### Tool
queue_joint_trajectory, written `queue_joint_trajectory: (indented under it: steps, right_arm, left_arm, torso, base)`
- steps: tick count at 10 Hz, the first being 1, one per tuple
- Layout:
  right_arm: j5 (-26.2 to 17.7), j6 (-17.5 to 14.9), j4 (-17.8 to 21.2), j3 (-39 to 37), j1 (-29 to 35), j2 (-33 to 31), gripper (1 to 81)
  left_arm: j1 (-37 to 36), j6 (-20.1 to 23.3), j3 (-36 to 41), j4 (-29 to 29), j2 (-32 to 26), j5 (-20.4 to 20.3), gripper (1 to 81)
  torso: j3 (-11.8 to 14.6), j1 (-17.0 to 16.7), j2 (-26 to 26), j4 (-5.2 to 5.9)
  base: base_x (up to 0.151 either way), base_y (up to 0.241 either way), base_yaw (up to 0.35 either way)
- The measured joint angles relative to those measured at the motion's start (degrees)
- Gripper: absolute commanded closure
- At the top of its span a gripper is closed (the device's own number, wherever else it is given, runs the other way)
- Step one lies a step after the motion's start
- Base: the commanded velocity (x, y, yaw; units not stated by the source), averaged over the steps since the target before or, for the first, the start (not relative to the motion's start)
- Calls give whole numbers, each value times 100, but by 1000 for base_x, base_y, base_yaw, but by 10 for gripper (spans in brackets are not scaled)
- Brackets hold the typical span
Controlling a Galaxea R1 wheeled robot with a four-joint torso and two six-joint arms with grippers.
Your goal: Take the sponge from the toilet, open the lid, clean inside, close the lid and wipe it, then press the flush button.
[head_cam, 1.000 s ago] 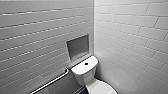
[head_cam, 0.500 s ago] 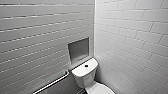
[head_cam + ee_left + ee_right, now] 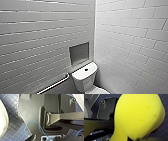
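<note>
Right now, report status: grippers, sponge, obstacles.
Right gripper clamped on sponge; left unreadable. Toilet ahead in corner, flush button showing. Grab bar on wall beside it.

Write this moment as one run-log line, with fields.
head: white ceramic toilet with dark round flush button | right wrist: bright yellow sponge held over dark tiled floor

No writing, label, brand, number or sign can be read: the white glossy ceramic toilet, the bright yellow foam sponge and the pale grey rectangular wall tiles show plain surfaces.
</note>
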Motion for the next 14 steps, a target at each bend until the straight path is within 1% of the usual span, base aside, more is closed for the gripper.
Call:
queue_joint_trajectory:
  steps: [1, 2, 3, 5, 8, 14]
  right_arm:
    - [-529, 5, 0, -108, 46, 71, 811]
    - [-800, 2, -2, -200, 88, 138, 811]
    - [-883, 0, -2, -229, 124, 173, 811]
    - [-968, -4, -5, -244, 196, 284, 811]
    - [-981, -4, -5, -406, 206, 427, 811]
    - [-981, -4, -6, -511, 207, 427, 811]
  left_arm:
    - [6, -13, -10, 0, 5, -2, 10]
    - [9, -20, -10, 2, 6, -2, 10]
    - [9, -37, -7, 0, 30, -7, 10]
    - [11, -66, -11, -4, 30, -20, 10]
    - [11, -67, -33, -9, 35, -29, 10]
    - [-7, -72, -38, -13, 85, -68, 10]
  torso:
    - [0, 0, 0, 0]
    - [0, 0, 0, 0]
    - [0, 0, 0, 0]
    - [0, -2, 0, 0]
    - [0, -2, 0, 0]
    - [0, -2, 0, 0]
  base:
    - [0, 0, 0]
    - [0, 0, 0]
    - [0, 0, 0]
    - [0, 0, 0]
    - [0, 0, 0]
    - [0, 0, 0]
